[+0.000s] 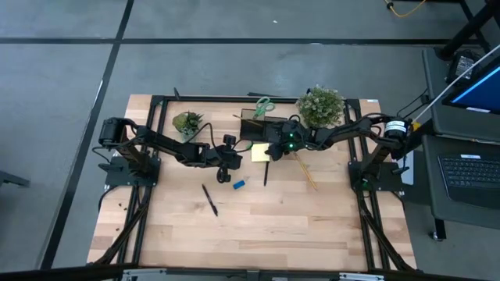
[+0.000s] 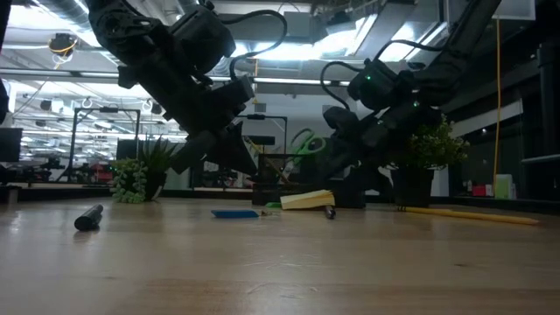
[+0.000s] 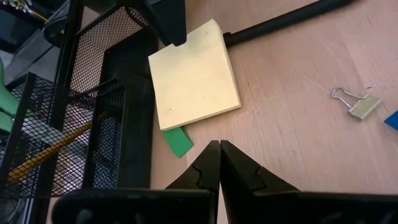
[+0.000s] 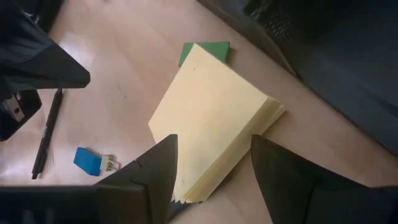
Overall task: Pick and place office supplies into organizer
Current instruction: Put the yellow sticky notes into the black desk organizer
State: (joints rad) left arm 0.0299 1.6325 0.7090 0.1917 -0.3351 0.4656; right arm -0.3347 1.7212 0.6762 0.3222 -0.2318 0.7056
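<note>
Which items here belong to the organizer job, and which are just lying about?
Job: organizer, sticky-note pad, green eraser, blue eraser, pens, pencils, scissors, binder clip.
Lying about: two potted plants.

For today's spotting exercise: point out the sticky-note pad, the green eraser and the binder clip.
sticky-note pad (image 3: 194, 74), left wrist view, middle of its top sheet.
green eraser (image 3: 178, 139), left wrist view, its exposed corner beside the pad.
binder clip (image 3: 364, 107), left wrist view, its metal body.
</note>
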